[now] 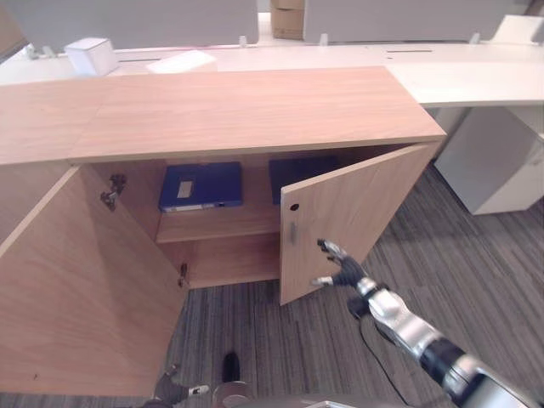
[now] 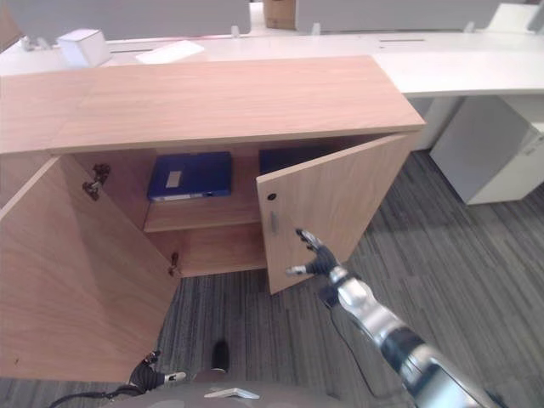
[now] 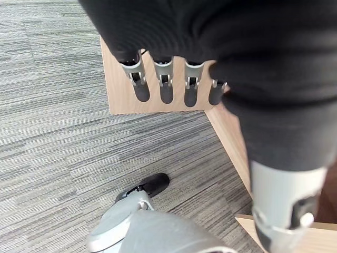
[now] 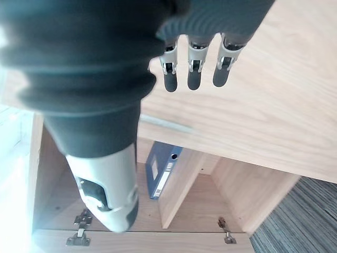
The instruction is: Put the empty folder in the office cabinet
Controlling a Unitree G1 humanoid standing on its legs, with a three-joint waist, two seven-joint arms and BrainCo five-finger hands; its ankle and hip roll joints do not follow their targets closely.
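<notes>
Light wood-grain office cabinet point(image 1: 229, 110), low and wide, both doors swung open. Left door point(image 1: 76, 289) wide open toward the camera, metal hinges point(image 1: 112, 191) visible on the inner side wall. Right door point(image 1: 348, 217) partly open, small dark round lock point(image 1: 294, 206) and slim metal handle point(image 1: 291, 231) near its free edge.

Blue folder point(image 1: 201, 185) lying flat on the upper shelf point(image 1: 217, 223) in the left compartment, pale label on its cover, spine facing front. In right wrist view same blue folder point(image 4: 164, 169) on the shelf board, which looks upright in this tilted view. Second dark blue item point(image 1: 299, 174) on the shelf behind the right door, mostly hidden, type unclear. Lower compartment under the shelf in shadow.

Right hand point(image 1: 340, 265) raised in front of the right door's lower free edge, fingers straight and spread, thumb out to the side, nothing held; contact with the door hard to judge from head views. Right wrist view: fingertips point(image 4: 193, 79) straight, close to the door face, empty.

Left hand point(image 1: 172, 390) low by the bottom edge of the left door, over grey striped carpet point(image 1: 476, 255). Left wrist view: fingers point(image 3: 166, 87) straight in a row, relaxed, holding nothing, wood panel edge past them.

White desks point(image 1: 459, 72) behind the cabinet, white box point(image 1: 92, 55) and white sheet point(image 1: 181, 61) on them, white pedestal unit point(image 1: 497, 161) at right, cardboard box point(image 1: 287, 17) at back
</notes>
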